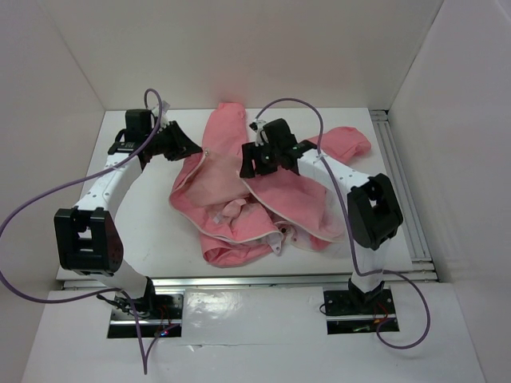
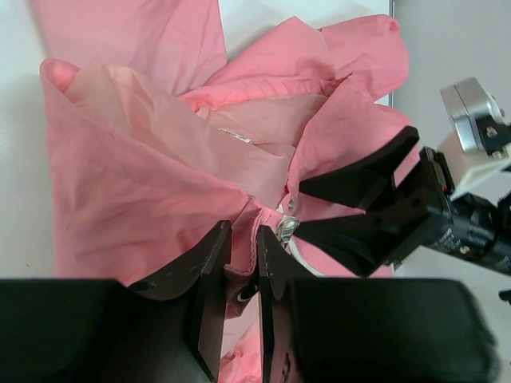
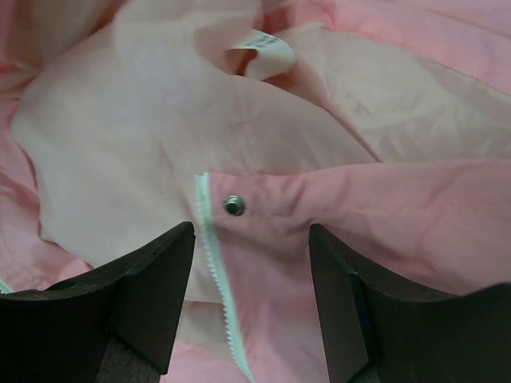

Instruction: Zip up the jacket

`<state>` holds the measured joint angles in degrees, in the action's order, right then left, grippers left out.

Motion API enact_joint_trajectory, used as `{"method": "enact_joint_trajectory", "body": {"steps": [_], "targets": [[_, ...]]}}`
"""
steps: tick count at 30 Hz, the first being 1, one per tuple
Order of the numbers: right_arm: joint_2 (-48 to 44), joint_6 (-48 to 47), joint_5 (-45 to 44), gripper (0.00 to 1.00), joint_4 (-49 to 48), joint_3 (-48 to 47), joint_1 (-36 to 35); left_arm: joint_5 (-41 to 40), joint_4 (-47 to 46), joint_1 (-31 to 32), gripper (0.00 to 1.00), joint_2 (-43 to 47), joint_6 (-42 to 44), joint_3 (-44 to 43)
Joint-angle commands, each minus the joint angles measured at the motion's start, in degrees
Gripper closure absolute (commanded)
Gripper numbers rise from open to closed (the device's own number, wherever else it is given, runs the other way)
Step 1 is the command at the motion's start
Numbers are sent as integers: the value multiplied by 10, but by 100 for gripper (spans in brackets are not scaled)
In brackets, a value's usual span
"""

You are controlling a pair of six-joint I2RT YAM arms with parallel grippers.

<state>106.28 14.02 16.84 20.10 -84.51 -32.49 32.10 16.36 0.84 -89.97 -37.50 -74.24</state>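
At the left, the left gripper (image 1: 194,150) reaches the left edge of the jacket (image 1: 239,215). In its wrist view its jaws stand nearly together, pinching a fold of the pink fabric. The jacket lies crumpled in the middle of the white surface (image 1: 144,223), between the two arms. Its paler lining is turned up, with one sleeve toward the far wall and another toward the right. Further right, the right gripper (image 3: 251,231) hangs over the jacket's middle, jaws wide apart and gripping nothing. They straddle a white zipper edge (image 3: 217,271) and a metal snap (image 3: 234,205).
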Motion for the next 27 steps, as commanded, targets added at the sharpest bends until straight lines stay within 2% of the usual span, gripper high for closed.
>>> {"method": "enact_joint_trajectory", "body": {"steps": [1, 11, 15, 27], "targets": [[9, -7, 50, 33, -26, -15, 19, 9, -5, -1, 100, 12, 11, 2], [42, 3, 97, 36, -69, -21, 24, 9, 0, -1, 100, 12, 11, -3], [53, 9, 114, 43, -80, -21, 24, 9, 0, -1, 100, 12, 16, -8], [65, 9, 136, 44, -82, -34, 19, 9, 0, -1, 100, 12, 16, -8]]}}
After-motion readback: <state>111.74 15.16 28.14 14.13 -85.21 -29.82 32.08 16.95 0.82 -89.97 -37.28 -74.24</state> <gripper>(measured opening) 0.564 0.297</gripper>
